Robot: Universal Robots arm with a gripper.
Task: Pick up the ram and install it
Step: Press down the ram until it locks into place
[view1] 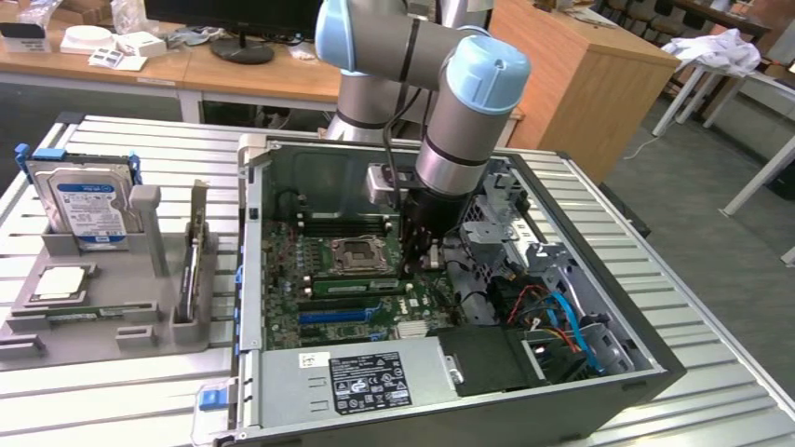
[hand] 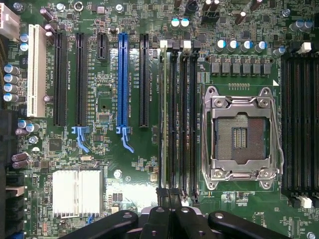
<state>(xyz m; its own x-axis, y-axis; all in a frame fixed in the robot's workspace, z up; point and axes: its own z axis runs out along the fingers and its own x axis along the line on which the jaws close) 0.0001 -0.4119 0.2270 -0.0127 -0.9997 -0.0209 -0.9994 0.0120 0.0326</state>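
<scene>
Since the gripper (view1: 420, 261) reaches deep inside the open case (view1: 249, 279), room around it is tight: the exterior view puts the case's back wall behind it, a metal drive cage and a knot of blue and orange cables (view1: 559, 321) on the exterior view's right, and the power supply (view1: 360, 377) along the near edge. The arm (view1: 460, 121) comes down almost straight through the open side. Its black fingers (hand: 159, 216) are pressed together with nothing between them, poised over one end of the memory slots; I cannot tell whether they touch the board. The ram (hand: 163, 114) sits on edge in the outermost slot of the bank beside the socket (hand: 241, 137), on the side away from it, running the slot's whole length; from outside, the ram (view1: 354, 286) shows as a green strip just beside the socket. The wrist view gives the counts: four slots in that bank, one filled, another bank past the socket, then one white, one blue and four black expansion slots, one of those short, and one silver heatsink (hand: 77, 191). The exterior view adds the slatted counter (view1: 125, 400) with open space all round the case, and a grey tray (view1: 74, 354) on its left holding one drive (view1: 87, 200) and one square chip (view1: 62, 282).
</scene>
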